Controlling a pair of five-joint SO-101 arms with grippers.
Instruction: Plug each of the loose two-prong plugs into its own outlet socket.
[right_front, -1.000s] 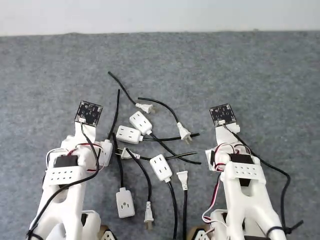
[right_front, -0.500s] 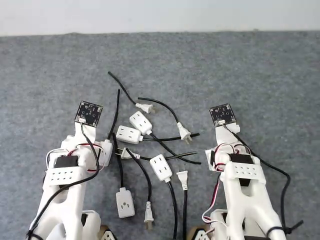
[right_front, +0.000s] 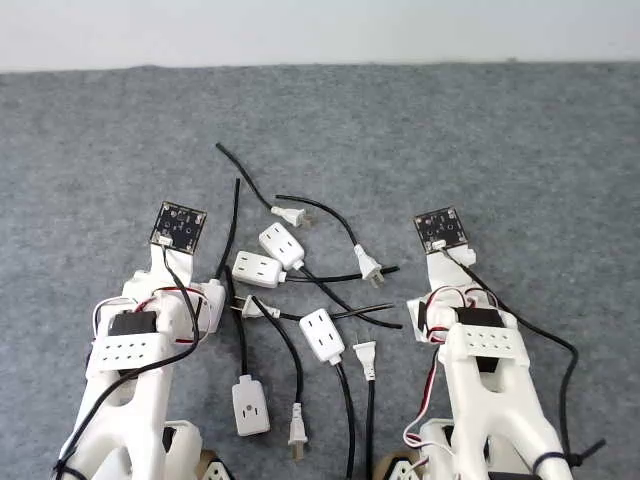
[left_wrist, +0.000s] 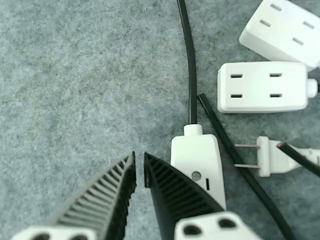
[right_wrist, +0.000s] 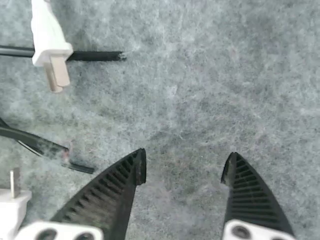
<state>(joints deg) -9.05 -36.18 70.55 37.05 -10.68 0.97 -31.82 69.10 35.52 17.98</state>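
Left gripper (left_wrist: 140, 159), fingers almost closed, holding nothing; right gripper (right_wrist: 186, 161), fingers spread wide; both pointing downward

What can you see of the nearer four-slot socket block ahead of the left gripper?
The socket block is white, plastic-looking, rectangular with rounded corners. It lies flat on the grey carpet, two pairs of empty slots facing up, a cord collar at one end. A second socket block lies close beside it.

We read no text, number or brand on the outlet sockets (right_front: 258, 268) or plugs (right_front: 365, 357); a small round mark (left_wrist: 196, 176) on one socket is illegible.
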